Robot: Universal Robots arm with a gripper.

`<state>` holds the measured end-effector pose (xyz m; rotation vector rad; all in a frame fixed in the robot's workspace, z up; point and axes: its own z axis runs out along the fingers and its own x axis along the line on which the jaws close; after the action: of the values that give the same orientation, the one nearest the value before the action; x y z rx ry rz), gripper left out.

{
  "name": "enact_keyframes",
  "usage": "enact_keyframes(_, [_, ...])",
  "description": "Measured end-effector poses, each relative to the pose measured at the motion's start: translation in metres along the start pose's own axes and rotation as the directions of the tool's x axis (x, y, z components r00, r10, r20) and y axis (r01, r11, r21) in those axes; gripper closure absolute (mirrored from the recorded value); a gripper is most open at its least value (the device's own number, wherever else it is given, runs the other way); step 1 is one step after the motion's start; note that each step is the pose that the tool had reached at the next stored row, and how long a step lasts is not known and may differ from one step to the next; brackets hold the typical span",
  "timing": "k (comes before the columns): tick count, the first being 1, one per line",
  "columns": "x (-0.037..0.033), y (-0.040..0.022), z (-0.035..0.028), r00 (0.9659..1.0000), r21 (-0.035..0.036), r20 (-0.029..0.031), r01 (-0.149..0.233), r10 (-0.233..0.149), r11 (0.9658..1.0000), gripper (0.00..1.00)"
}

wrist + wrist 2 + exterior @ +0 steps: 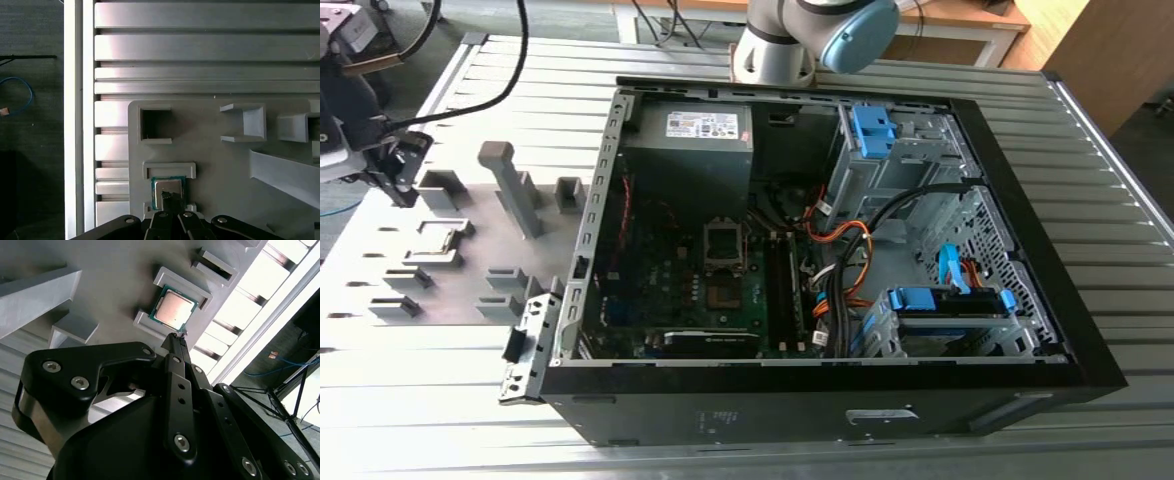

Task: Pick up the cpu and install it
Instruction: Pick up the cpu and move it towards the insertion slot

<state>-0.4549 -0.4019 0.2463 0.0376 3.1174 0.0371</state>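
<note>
The cpu [173,309], a small square chip with a silvery top and green rim, lies flat between grey U-shaped holder blocks on the grey fixture plate [467,285]; it also shows in the first wrist view [167,191] and in the exterior view [438,237]. My gripper [176,338] hangs just above the chip's near edge, its thin black fingers together and nothing between them. In the exterior view the gripper [398,175] sits at the far left over the plate. The motherboard socket [724,292] lies inside the open computer case [1067,330].
Several grey holder blocks and a tall grey post [514,185] stand on the fixture plate. The case holds a grey power supply [694,130], cables and blue drive brackets. The ribbed metal table's edge [80,120] runs close beside the plate.
</note>
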Motion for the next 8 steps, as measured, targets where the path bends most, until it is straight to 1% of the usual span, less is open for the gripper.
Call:
enact_keyframes(4, [0.0001,-0.0008,0.0065,0.9998,0.0001,-0.0007,0.020,-0.020,0.9998,0.89])
enact_keyframes(8, [0.0002,-0.0021,0.0118,0.9996,0.0008,-0.0014,0.028,-0.028,0.9996,0.89])
